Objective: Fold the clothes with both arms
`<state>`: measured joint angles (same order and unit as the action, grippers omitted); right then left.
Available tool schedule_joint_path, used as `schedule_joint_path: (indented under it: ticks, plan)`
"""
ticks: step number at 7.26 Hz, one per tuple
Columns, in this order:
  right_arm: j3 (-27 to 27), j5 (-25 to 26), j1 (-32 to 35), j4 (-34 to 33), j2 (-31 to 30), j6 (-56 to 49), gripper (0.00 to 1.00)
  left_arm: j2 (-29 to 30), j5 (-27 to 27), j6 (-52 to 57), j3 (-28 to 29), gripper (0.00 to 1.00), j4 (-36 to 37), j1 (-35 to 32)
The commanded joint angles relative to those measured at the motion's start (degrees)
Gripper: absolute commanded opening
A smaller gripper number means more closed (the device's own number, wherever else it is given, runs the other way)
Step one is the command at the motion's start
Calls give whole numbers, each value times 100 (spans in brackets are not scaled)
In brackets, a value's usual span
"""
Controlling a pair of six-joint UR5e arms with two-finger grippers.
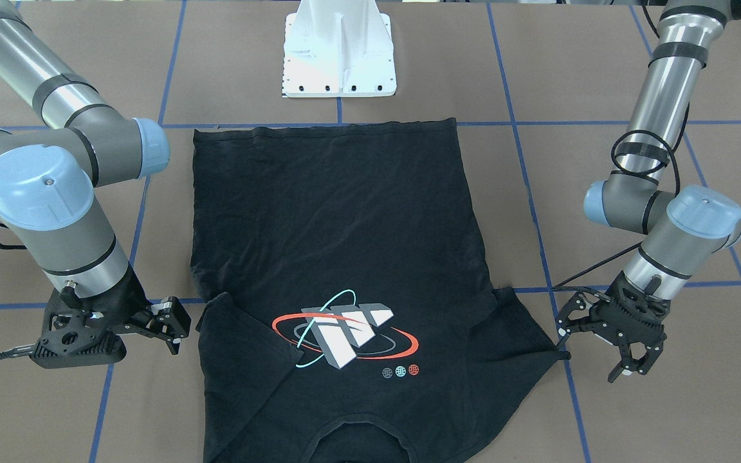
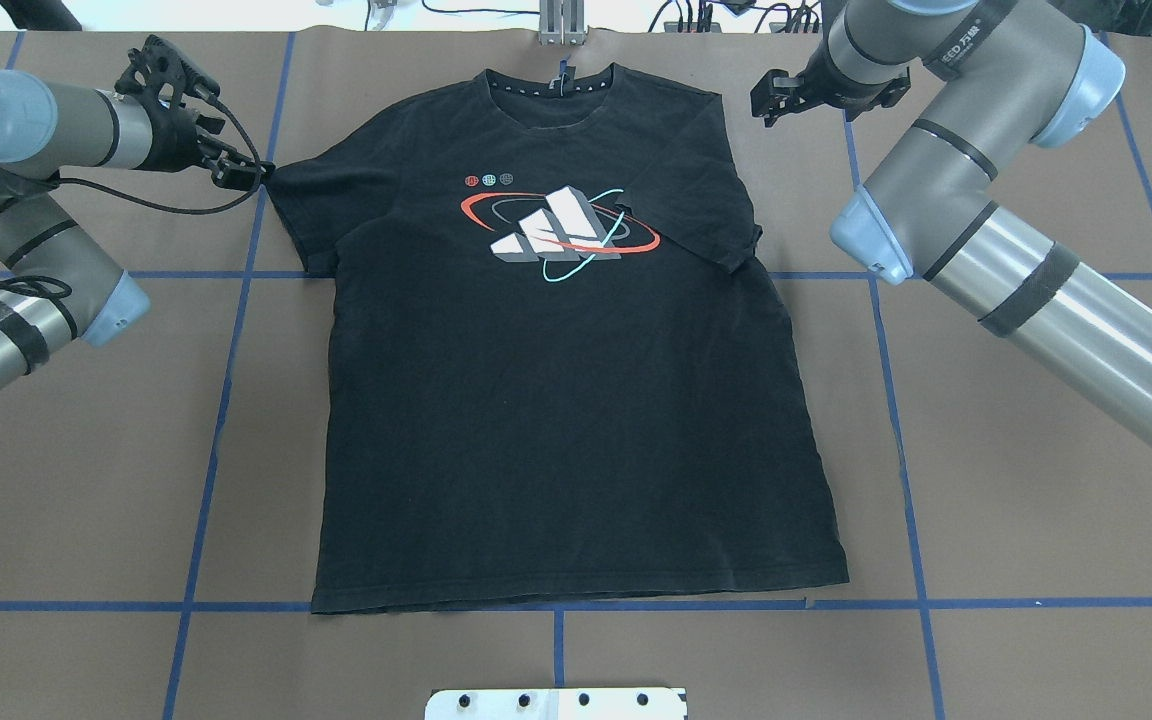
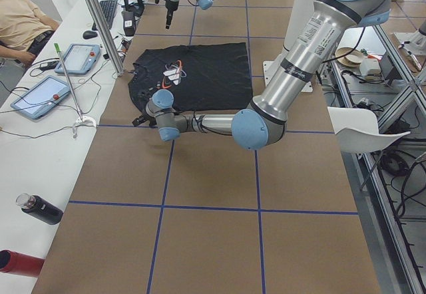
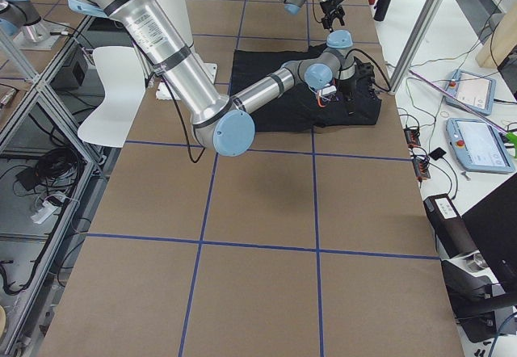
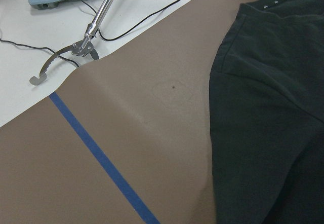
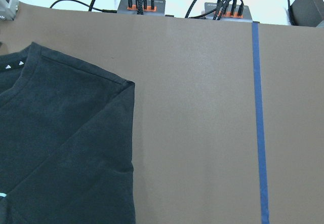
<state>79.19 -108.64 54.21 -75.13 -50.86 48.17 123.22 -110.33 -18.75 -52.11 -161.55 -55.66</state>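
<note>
The black T-shirt (image 2: 556,400) lies flat, print up, with its collar (image 2: 551,85) at the far edge. One sleeve (image 2: 696,200) is folded in over the chest, beside the print (image 2: 561,235). The other sleeve (image 2: 301,215) lies spread out flat. My left gripper (image 2: 248,173) is low at that sleeve's tip (image 1: 554,350). Its jaws look open (image 1: 563,341), and nothing is lifted. My right gripper (image 2: 768,100) hangs off the shirt beyond the folded sleeve (image 1: 248,334). It is open (image 1: 177,334) and empty. Neither wrist view shows fingers.
The white pedestal base (image 1: 338,58) stands past the shirt's hem. Blue tape lines (image 2: 226,400) cross the brown table. Cables and plugs (image 6: 147,3) line the far edge. A side bench holds tablets (image 3: 40,94), a metal pole (image 5: 98,19) and bottles; a person (image 3: 23,18) sits there.
</note>
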Motion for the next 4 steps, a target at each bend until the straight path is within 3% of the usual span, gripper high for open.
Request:
schedule_joint_path:
  ticks: [1,2,4]
  plan:
    - [0,18,2,-2,-12,-1,100,9,2,3,87,86,-8,108]
    - [0,27,-7,-2,-21,8,100,18,-6,-5,87,86,-8,152]
    - [0,45,-7,7,-21,17,100,18,-15,-6,87,76,-8,266]
